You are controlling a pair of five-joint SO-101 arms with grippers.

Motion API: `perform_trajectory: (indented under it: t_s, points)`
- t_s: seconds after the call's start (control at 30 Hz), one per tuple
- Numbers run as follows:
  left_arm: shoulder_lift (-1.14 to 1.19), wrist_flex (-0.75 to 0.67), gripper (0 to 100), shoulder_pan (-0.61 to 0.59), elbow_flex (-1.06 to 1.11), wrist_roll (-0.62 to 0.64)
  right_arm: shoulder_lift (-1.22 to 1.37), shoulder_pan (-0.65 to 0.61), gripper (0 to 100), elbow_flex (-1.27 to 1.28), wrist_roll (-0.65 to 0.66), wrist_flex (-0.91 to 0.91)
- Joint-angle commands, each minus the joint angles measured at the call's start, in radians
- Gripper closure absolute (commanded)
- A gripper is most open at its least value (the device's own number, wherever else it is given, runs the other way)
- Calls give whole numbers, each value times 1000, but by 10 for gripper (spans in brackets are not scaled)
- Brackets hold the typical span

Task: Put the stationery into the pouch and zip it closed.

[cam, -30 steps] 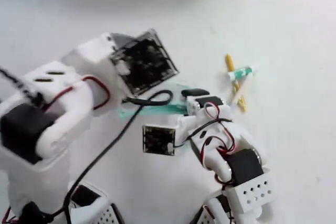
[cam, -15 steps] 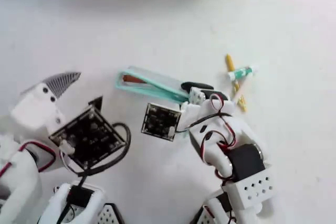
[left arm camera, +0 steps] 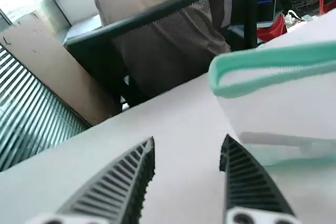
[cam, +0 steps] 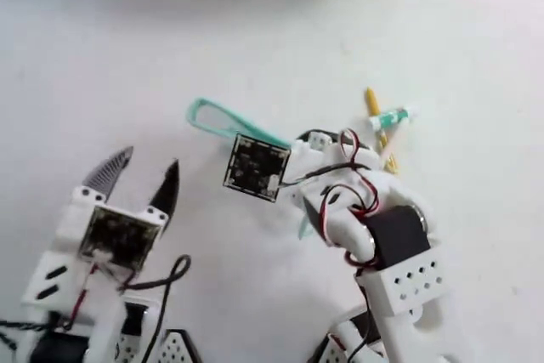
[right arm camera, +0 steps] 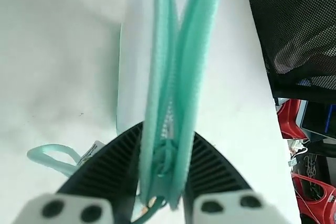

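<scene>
Clamping the pouch by its teal zipper band, your right gripper is pinching the fabric from both sides. The two zipper lines are running close together away from the black jaws, and a small teal loop is showing beside one finger.

In the high view this arm is occupying the lower right of the frame, its gripper sitting just right of centre. The pouch is stretching from it toward the upper left as a narrow teal outline standing on edge on the white table.

Your left gripper is sitting in the lower left of the frame with its fingers spread wide and nothing between them, well apart from the pouch. Its own camera is looking across the table at the pouch's rounded teal end and clear side.

The stationery is lying outside the pouch, just beyond the right arm in the upper right part of the frame. It is showing as a yellow pencil with a green-and-white tube crossing it.

The high view is hiding the right gripper's fingers beneath its camera board and the red-and-black wires. The pouch's gripped end is hiding there too, with a teal sliver peeking out under the arm, and the pencil's lower end is showing at the edge of the arm's white body. Whatever the pouch is holding is too hard to make out, and the left wrist view is cutting the pouch off at the frame edge.
</scene>
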Motion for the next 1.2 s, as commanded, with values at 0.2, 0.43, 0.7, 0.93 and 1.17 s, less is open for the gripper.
perform_trajectory:
  t_s: [0.2, 0.43, 0.7, 0.93, 1.17]
  points:
    - [-104, -38, 788, 65, 288, 20, 59, -134, 981, -276, 120, 200]
    - [-104, 3, 743, 219, 241, 18, 113, -151, 981, -379, 193, 269]
    - [-104, 8, 742, 243, 239, 18, 36, -153, 981, -575, 345, 499]
    - [-104, 37, 741, 340, 147, 77, 31, -154, 981, -539, 344, 499]
    - [-104, 34, 744, 418, 87, 117, 25, -156, 981, -534, 345, 499]
